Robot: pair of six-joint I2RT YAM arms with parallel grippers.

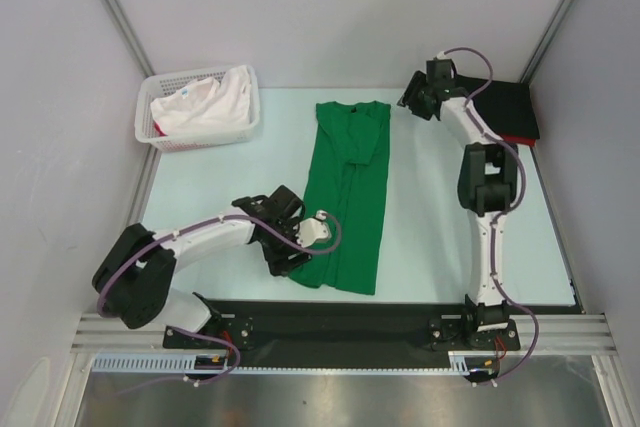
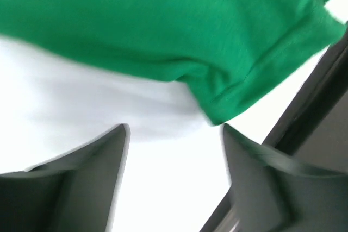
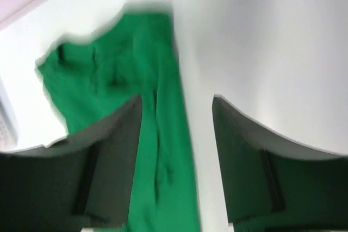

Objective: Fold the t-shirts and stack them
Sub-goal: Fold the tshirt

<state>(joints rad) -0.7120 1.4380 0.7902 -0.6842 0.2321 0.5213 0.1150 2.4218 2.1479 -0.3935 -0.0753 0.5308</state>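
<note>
Down the table (image 1: 430, 247) the green t-shirt (image 1: 350, 197) lies in a long lengthwise fold. Its near hem corner is just ahead of the left gripper (image 2: 174, 134), and its collar end is ahead and to the left of the right gripper (image 3: 176, 101). Both grippers have their jaws apart and hold nothing. The cloth looks soft, light and floppy, so it is best pinched at the hem corner and collar edge, through every layer. Blur hides the layer count; perhaps two.

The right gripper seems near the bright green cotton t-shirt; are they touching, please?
Apart: the top external view shows bare table between the right gripper and the bright green cotton t-shirt.
</note>
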